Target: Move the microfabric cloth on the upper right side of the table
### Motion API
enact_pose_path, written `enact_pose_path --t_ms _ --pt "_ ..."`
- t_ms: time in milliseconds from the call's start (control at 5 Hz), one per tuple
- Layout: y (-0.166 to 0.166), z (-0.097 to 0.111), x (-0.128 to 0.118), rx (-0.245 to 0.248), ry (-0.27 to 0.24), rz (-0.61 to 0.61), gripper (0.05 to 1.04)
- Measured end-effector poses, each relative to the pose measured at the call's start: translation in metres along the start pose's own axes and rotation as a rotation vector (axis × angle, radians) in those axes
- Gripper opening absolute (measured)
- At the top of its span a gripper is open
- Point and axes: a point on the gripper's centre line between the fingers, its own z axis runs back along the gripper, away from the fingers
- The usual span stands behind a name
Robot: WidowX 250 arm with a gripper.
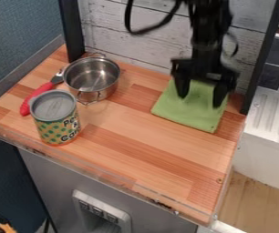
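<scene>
Here, your empty claw [200, 100] gapes wide over green cloth [186, 110] near the wooden counter's [148, 145] upper-right corner, planked wall [145, 45] behind; a dotted, bold-lettered can [55, 122] stands near the front edge.

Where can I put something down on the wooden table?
The table's biggest bare patch lies between the can, the green cloth and the front edge. A smaller one is between the pot and cloth. It's crowded around the red-handled tool and by the gripper.
</scene>
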Motion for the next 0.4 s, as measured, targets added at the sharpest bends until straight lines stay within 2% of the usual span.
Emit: enact_pose_path --t_ms 200,400 --pt "-0.001 0.026 0.017 -0.010 -0.036 0.011 0.998" --pt "0.001 0.045 0.018 -0.023 -0.050 0.005 0.998"
